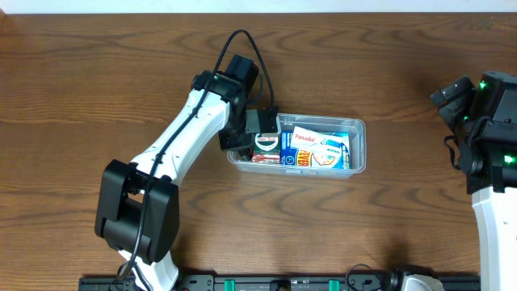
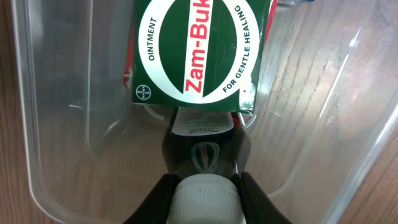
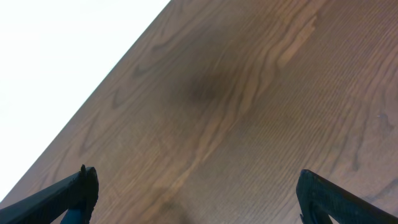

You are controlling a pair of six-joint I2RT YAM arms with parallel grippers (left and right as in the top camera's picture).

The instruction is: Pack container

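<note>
The clear plastic container (image 1: 358, 145) sits mid-table and holds several medicine boxes, among them a Panadol box (image 1: 311, 139) and a green Zam-Buk box (image 1: 266, 144). My left gripper (image 1: 257, 136) reaches into the container's left end. In the left wrist view the left gripper (image 2: 202, 198) is shut on the white cap of a dark bottle (image 2: 202, 152), which lies against the Zam-Buk box (image 2: 199, 53) inside the container (image 2: 43, 124). My right gripper (image 3: 196, 193) is open and empty above bare wood, far right of the container.
The right arm (image 1: 489, 121) stands at the table's right edge. The brown wooden table (image 1: 81, 97) surrounds the container. A black rail (image 1: 283, 283) runs along the front edge.
</note>
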